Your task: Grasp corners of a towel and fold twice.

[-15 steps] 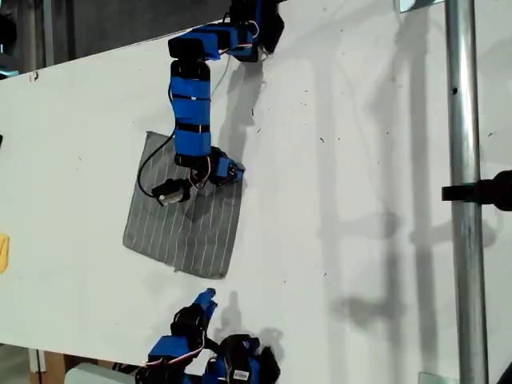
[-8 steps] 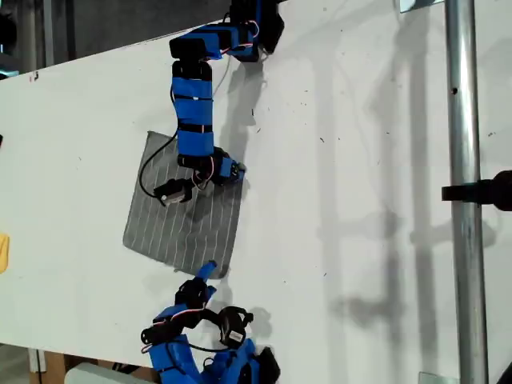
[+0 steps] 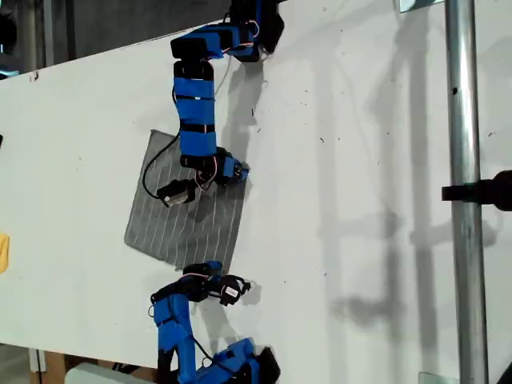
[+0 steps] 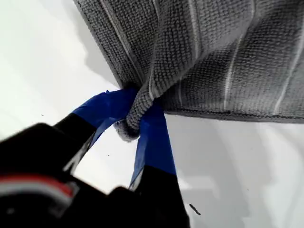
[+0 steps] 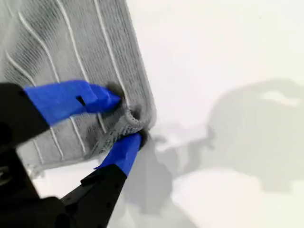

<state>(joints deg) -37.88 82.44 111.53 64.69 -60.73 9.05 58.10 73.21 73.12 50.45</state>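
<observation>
The gray striped towel (image 3: 184, 232) lies mostly flat on the white table (image 3: 360, 120), in the left half of the exterior view. My first gripper (image 4: 137, 111) is squeezed tight on one corner (image 4: 126, 128) of the towel, and the cloth is bunched up between its blue tips. My second gripper (image 5: 127, 119) is pinched on a corner (image 5: 138, 114) too, with a little fold of cloth caught between its tips. In the exterior view, one blue arm (image 3: 196, 120) reaches down from the top of the frame and covers the upper right part of the towel. Another blue arm (image 3: 180, 320) comes up from the bottom and meets the towel at its lower right corner. I cannot tell which arm is which. A small yellow thing (image 3: 3, 252) sits at the far left edge of the exterior view, well apart from the towel. A shiny metal pole (image 3: 464, 240) runs down the right side, with a black clamp (image 3: 484, 192) on it. The table has a few tiny dark specks, and soft gray shadows fall to the right of the arms. Past the table, in the upper left of the exterior view, the room is dark.
</observation>
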